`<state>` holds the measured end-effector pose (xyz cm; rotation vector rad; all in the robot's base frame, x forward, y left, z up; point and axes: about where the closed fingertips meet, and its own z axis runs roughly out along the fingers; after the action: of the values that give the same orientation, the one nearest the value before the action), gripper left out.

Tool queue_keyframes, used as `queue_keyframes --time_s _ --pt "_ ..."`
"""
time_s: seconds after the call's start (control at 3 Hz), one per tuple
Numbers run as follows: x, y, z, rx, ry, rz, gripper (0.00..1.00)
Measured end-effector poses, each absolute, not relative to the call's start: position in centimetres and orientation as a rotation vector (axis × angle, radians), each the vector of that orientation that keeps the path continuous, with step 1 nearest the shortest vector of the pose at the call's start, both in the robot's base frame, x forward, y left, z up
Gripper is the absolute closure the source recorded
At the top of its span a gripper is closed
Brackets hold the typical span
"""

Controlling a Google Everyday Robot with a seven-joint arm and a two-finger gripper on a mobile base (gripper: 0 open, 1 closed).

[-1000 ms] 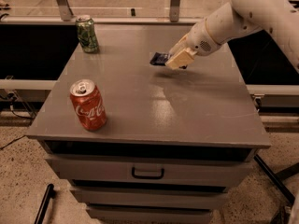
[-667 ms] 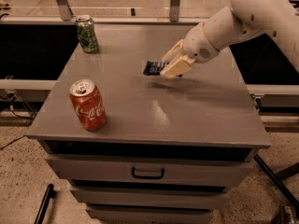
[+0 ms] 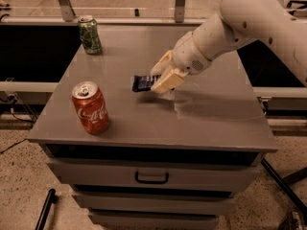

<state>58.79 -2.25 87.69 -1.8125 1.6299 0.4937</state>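
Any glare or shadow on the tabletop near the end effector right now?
Camera view: the end effector, holding a dark packet mid-table, casts a soft shadow on the table beneath the arm; a pale sheen lies just below it.

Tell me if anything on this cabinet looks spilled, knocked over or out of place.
Nothing stands out. The red cola can and the green can stand upright on the grey cabinet top. No spill shows. The gripper holds a dark blue packet near its middle.
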Motion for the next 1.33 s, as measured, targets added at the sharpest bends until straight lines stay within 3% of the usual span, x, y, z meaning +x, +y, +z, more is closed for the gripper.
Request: queue_keyframes --time_s 0.67,1.0,1.33 --pt "56.2 0.6 87.2 -1.897 1.581 0.522 0.95" --pt "56.1 0.8 87.1 -1.9 1.579 0.525 0.79" --pt "56.1 1.0 87.0 -1.903 1.577 0.528 0.54"
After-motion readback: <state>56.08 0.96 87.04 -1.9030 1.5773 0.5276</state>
